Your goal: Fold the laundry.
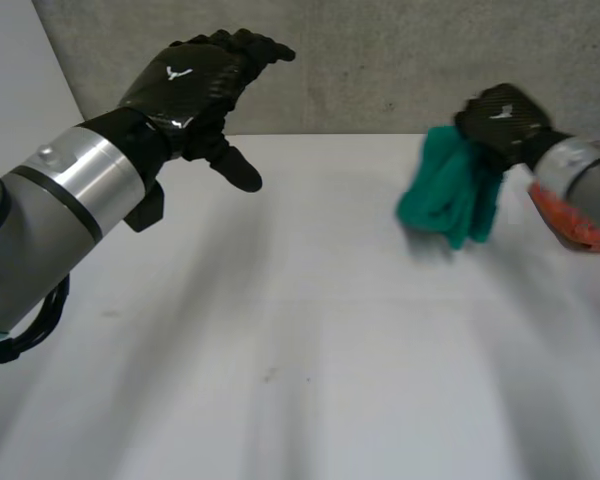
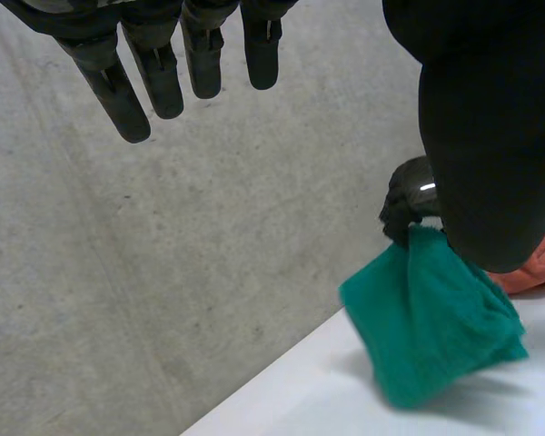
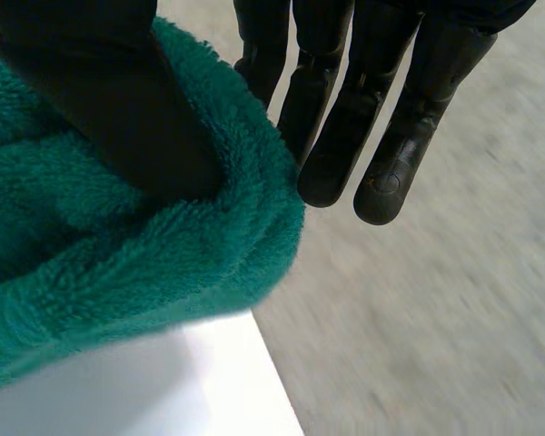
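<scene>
The right hand (image 1: 502,120) pinches a bunched green towel (image 1: 450,195) between thumb and fingers, and the towel hangs over the far right part of the surface (image 1: 310,360). The left hand (image 1: 195,80) hovers well apart, fingers straight and holding nothing. An orange cloth (image 1: 572,222) lies by the right arm.

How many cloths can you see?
2. A green towel hangs pinched in the right hand. An orange cloth sits just behind the right arm, partly hidden, so more cloths may be hidden there.
</scene>
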Controlling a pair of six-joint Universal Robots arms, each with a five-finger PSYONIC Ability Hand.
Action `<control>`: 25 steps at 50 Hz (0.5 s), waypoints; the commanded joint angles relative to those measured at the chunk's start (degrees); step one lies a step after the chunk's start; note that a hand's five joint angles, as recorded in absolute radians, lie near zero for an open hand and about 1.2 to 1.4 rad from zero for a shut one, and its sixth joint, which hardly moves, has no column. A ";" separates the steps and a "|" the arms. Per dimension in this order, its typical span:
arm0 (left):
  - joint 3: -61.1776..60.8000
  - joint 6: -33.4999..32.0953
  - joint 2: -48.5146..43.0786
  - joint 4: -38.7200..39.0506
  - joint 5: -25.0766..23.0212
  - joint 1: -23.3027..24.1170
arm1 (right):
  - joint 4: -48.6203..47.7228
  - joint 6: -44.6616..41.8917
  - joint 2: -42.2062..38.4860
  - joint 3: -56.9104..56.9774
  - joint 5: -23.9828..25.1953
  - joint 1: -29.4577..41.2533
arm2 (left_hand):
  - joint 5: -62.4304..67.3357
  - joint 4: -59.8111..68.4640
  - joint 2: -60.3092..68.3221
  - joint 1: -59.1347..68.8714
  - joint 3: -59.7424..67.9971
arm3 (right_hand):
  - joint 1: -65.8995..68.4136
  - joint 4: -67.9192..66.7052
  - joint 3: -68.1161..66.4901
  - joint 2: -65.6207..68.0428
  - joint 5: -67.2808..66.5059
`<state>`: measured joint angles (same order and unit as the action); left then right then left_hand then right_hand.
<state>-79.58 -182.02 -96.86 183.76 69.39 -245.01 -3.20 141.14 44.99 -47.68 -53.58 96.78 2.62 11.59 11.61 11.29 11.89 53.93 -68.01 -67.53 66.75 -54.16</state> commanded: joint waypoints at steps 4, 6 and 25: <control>1.18 -0.09 -3.51 -0.07 3.39 3.40 | -1.37 10.03 -8.25 11.64 5.68 -16.27 | -2.58 -1.54 -1.56 -1.25 -1.84 | 26.07 -11.99 -12.47 13.25 -15.84; 1.18 -0.09 -4.04 -0.07 3.39 3.57 | -1.46 10.73 -10.61 14.18 5.59 -18.11 | -2.41 -1.38 -1.40 -1.08 -1.68 | 26.07 -11.99 -12.47 13.25 -15.84; 1.09 -0.26 -5.45 -0.68 4.26 3.57 | -3.39 13.20 -23.72 26.67 4.27 -28.84 | -2.24 -1.21 -1.23 -0.91 -1.51 | 26.07 -11.99 -12.47 13.25 -15.84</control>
<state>-78.47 -182.20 -102.20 183.13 73.45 -241.42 -6.38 153.47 24.60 -24.10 -48.76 69.55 2.62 11.59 11.61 11.29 11.89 54.48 -68.02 -67.53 66.75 -55.78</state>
